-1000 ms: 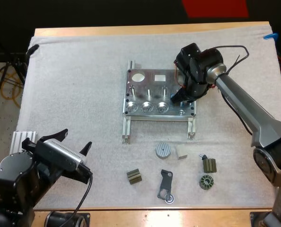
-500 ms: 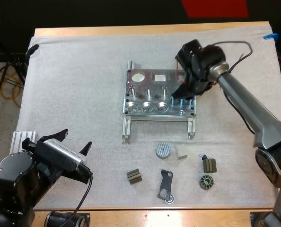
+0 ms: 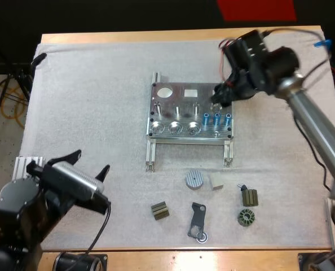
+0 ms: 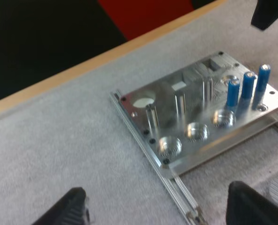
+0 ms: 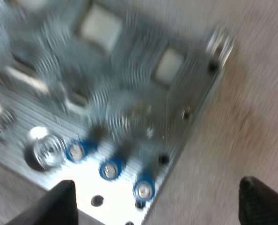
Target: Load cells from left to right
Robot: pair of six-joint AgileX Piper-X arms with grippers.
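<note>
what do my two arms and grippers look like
Right arm: smooth silver-grey tube between bulky black joint housings. Left arm: rounded black housings. The left gripper and right gripper each have two black tapered fingers.

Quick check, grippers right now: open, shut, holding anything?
The left gripper: open, holding nothing.
The right gripper: open, holding nothing, above the fixture near the three blue cylinders standing in it.
</note>
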